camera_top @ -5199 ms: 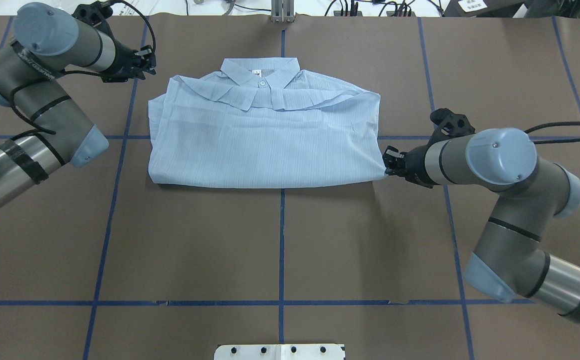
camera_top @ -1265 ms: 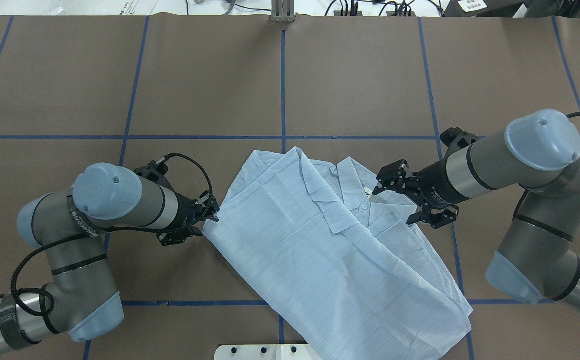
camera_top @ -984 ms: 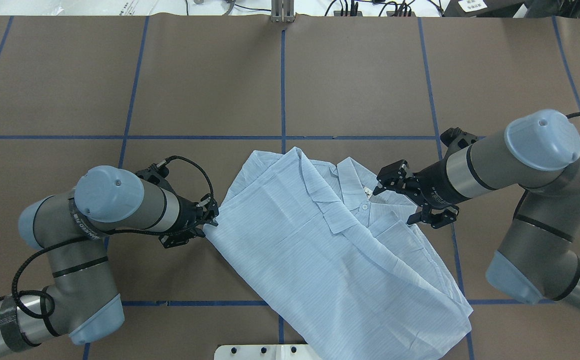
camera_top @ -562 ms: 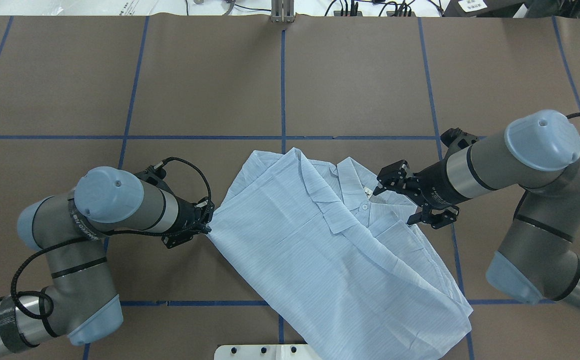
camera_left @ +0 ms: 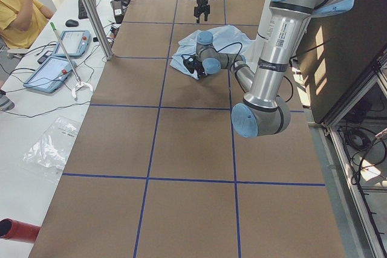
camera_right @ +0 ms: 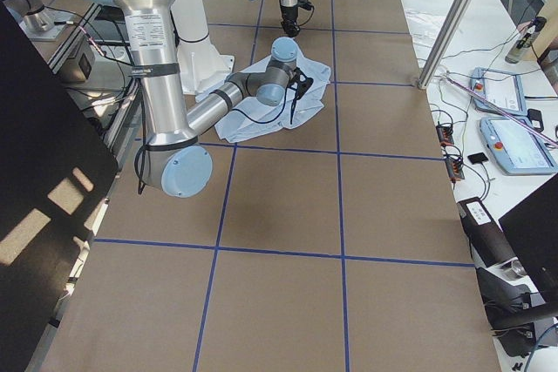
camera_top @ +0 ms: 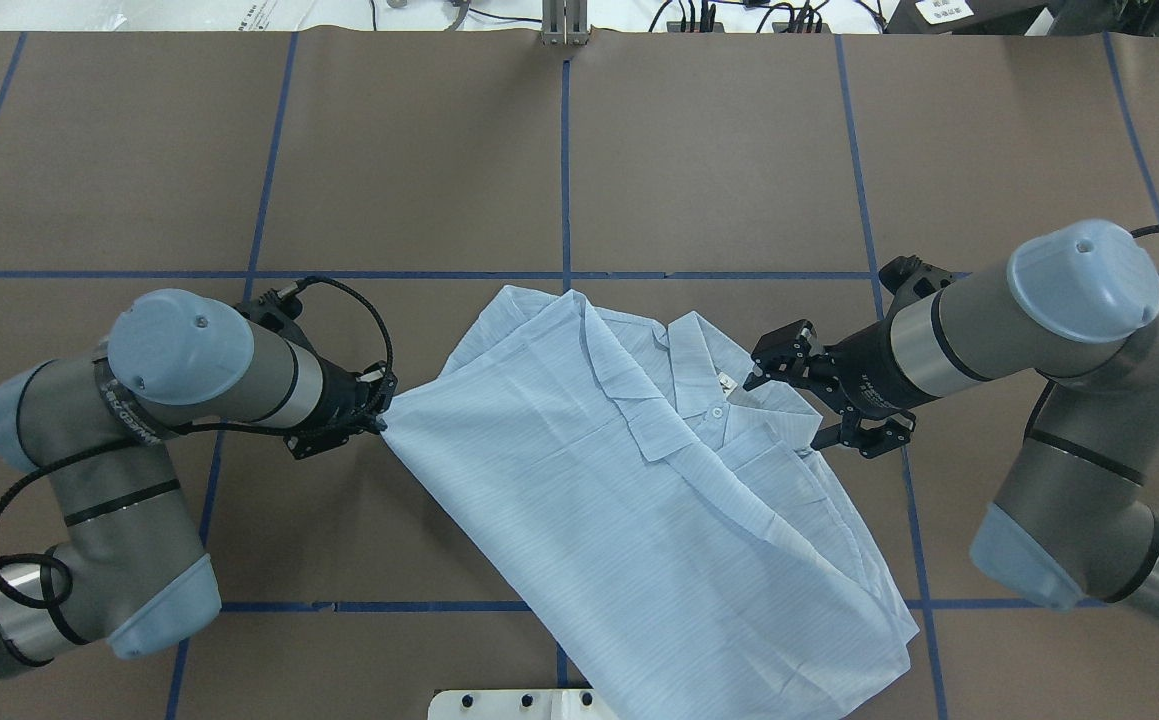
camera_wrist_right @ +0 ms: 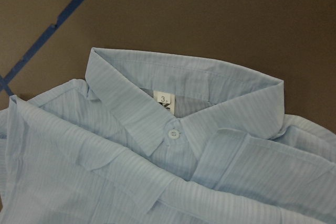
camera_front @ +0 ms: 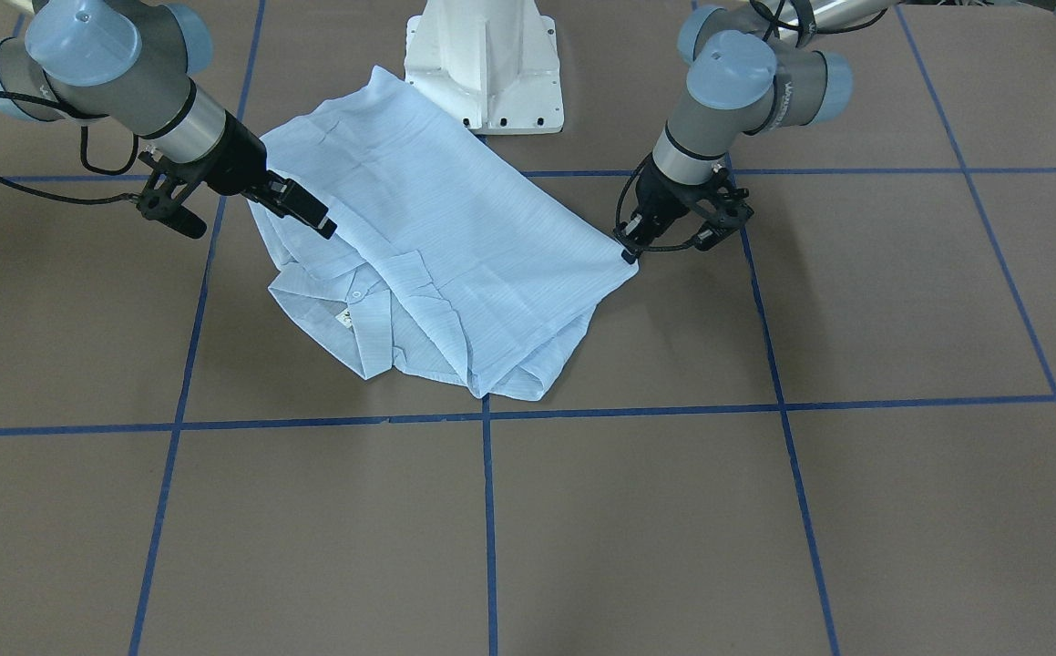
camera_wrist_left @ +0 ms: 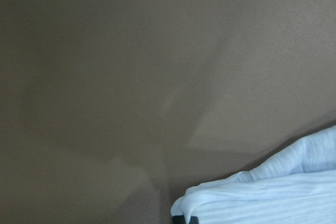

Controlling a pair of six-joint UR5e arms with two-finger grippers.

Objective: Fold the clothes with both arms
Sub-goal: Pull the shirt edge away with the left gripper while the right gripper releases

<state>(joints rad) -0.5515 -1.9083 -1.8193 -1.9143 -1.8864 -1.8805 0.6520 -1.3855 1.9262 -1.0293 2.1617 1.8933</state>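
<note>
Left of centre, your left gripper [camera_top: 377,414], pinching a corner of the shirt [camera_top: 579,490], has tugged it outward; right gripper [camera_top: 787,406] hangs, jaws spread.

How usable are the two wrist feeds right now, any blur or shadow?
Right wrist: sharp, evenly lit; the collar, label and button read clearly. Left wrist: soft, mostly table with faint angular shadows; only a shirt edge shows, bottom right.
</note>
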